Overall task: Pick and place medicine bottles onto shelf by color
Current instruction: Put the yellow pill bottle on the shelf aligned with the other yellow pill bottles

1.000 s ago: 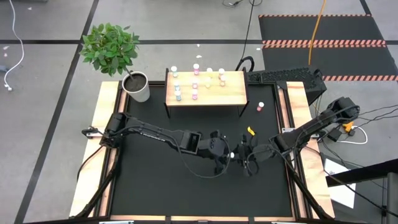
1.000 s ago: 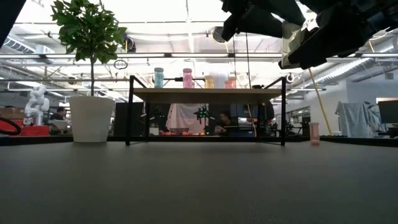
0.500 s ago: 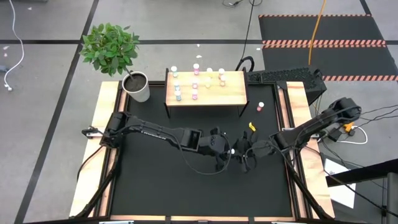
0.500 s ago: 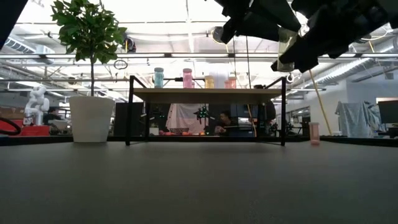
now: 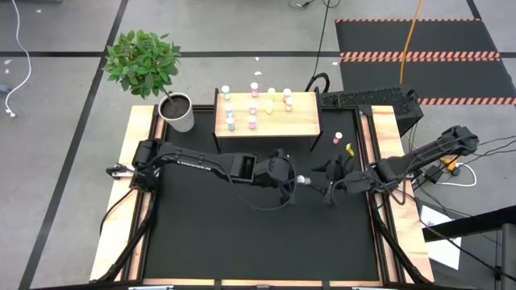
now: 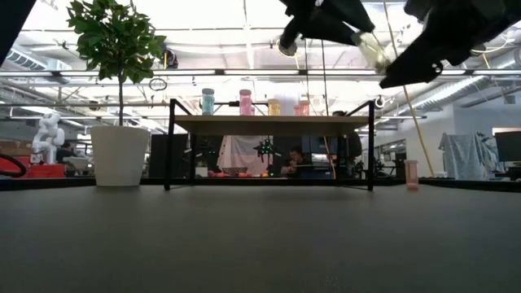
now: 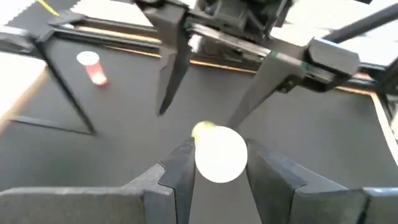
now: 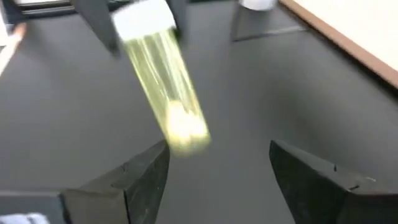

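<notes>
My left gripper [image 5: 297,179] hangs above the table's middle, shut on a yellow medicine bottle [image 8: 165,81] with a white cap. The bottle's body sticks out toward my right gripper [image 5: 329,180]. That gripper is open, its fingers [image 8: 134,177] standing apart on either side of the bottle's free end without touching it. Several medicine bottles [image 5: 252,109] stand upright on the wooden shelf [image 5: 300,121] at the table's far side. One pink medicine bottle [image 5: 338,138] stands on the table right of the shelf. My left gripper pinches the yellow bottle's white cap end [image 7: 219,155] between its two fingers, one on each side. The fingers come roughly level from the table's left. The bottle is lifted clear of the table and juts out beyond the fingertips, its bottom end [image 8: 183,130] tilted downward.
A white plant pot [image 5: 179,113] with a leafy plant stands at the far left corner, beside the shelf. The black mat [image 5: 210,234] lies bare in front of the arms. The shelf's dark legs [image 6: 170,146] stand on the mat.
My right gripper has opened, let go of the yellow bottle and drawn back toward the table's right edge. The bottle has stayed in my left gripper, which has shifted a little toward the far edge.
</notes>
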